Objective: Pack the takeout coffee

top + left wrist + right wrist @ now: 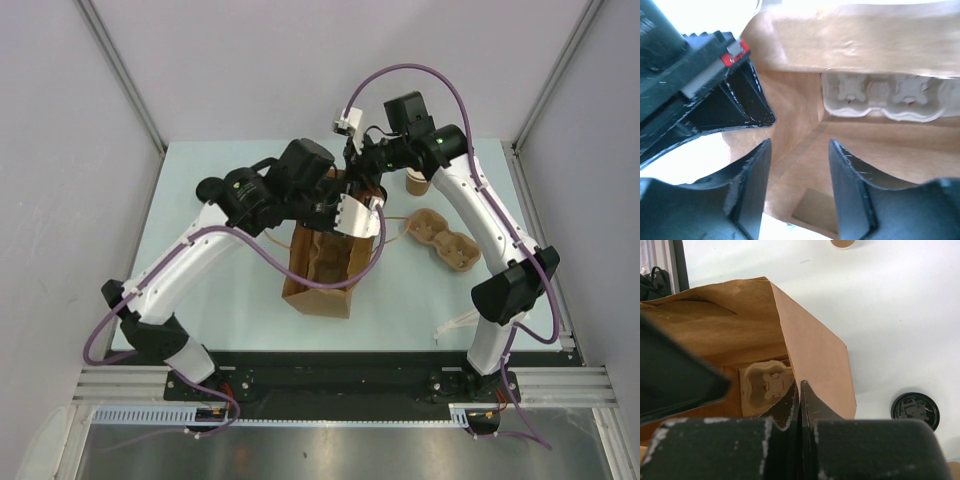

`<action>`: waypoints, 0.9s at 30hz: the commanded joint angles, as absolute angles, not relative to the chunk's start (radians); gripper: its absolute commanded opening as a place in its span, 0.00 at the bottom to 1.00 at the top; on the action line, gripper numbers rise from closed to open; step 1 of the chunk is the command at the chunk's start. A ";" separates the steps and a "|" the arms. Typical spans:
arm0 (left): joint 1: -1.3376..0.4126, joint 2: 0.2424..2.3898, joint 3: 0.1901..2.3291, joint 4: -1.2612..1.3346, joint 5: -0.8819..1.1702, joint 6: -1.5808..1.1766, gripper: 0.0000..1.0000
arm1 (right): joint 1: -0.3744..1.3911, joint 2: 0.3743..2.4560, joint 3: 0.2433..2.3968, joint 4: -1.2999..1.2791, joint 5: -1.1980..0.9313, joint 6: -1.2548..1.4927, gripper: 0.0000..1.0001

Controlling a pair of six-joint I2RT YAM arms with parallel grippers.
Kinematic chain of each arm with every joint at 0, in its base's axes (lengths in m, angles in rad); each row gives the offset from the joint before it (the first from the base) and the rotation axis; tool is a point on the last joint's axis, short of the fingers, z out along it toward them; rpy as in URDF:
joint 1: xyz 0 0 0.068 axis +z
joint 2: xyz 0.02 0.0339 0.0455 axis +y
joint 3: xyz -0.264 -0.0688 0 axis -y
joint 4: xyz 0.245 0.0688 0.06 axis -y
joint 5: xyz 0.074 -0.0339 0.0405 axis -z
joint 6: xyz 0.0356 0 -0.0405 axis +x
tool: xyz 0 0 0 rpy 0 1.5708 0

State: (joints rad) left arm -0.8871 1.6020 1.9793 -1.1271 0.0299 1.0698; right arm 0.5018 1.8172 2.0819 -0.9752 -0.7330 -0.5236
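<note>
Pale table [200, 200], grey walls around it — both arms bend in over a brown paper bag [320, 270] whose open mouth faces the claws.

We note the right claw [799, 387] pressed together at the bag's rim, with the paper wall running straight into its fingertips. We judge it is pinching that wall to hold the mouth wide and stop the bag folding in.

The left claw [799, 145] is spread, with nothing between its fingers. It is poised just above the mouth and looks down the inside.

Below the left claw, at the bag's bottom, a pale pulp tray [880, 97] lies flat, placed there, we think, to seat a cup level. A second tray [445, 240] sits on the table off to the right of the right claw, outside the bag. A black lid [915, 411] lies on that same side, apart from the bag.

The cup [415, 183] is not packed yet. It stands on the table out beyond the right claw, to its right, outside the bag and touching nothing we can see. Its long axis runs vertical, base on the table. The mouth appears to point up, though it is too small for us to be sure.
</note>
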 commanded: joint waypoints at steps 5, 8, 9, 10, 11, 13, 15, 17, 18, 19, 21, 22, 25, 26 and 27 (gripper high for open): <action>-0.934 1.414 2.025 -1.157 0.207 1.011 0.64 | 0.505 1.779 2.056 -0.988 -0.778 -0.509 0.00; -0.940 1.368 2.019 -1.173 0.277 1.005 0.67 | 0.509 1.766 2.036 -0.971 -0.778 -0.502 0.00; -0.940 1.359 2.020 -1.181 0.317 0.999 0.68 | 0.508 1.760 2.033 -0.968 -0.775 -0.503 0.00; -0.940 1.341 2.022 -1.175 0.331 0.971 0.69 | 0.511 1.756 2.031 -0.969 -0.773 -0.503 0.00; -0.939 1.336 2.025 -1.167 0.340 0.945 0.69 | 0.511 1.753 2.026 -0.968 -0.769 -0.505 0.00; -0.921 1.335 2.063 -1.131 0.356 0.831 0.70 | 0.512 1.744 2.019 -0.969 -0.761 -0.505 0.00; -0.810 1.373 2.169 -1.126 0.383 0.728 0.73 | 0.514 1.733 2.010 -0.971 -0.758 -0.500 0.00; -0.644 1.441 2.294 -1.155 0.442 0.593 0.75 | 0.518 1.714 1.996 -0.969 -0.752 -0.499 0.00; -0.577 1.457 2.316 -1.175 0.472 0.516 0.76 | 0.520 1.704 1.985 -0.965 -0.738 -0.497 0.00; -0.445 1.471 2.322 -1.178 0.509 0.485 0.78 | 0.523 1.688 1.965 -0.960 -0.730 -0.492 0.00; -0.326 1.505 2.283 -1.177 0.529 0.427 0.83 | 0.525 1.671 1.942 -0.937 -0.713 -0.482 0.00; -0.208 1.519 2.257 -1.175 0.557 0.410 0.89 | 0.525 1.660 1.931 -0.933 -0.707 -0.479 0.00; -0.028 1.584 2.145 -1.163 0.580 0.388 1.00 | 0.528 1.660 1.930 -0.928 -0.693 -0.469 0.00; -0.003 1.603 2.090 -1.123 0.560 0.368 1.00 | 0.529 1.661 1.931 -0.928 -0.692 -0.468 0.00; 0.055 1.647 2.073 -1.106 0.554 0.332 1.00 | 0.529 1.663 1.933 -0.930 -0.690 -0.466 0.00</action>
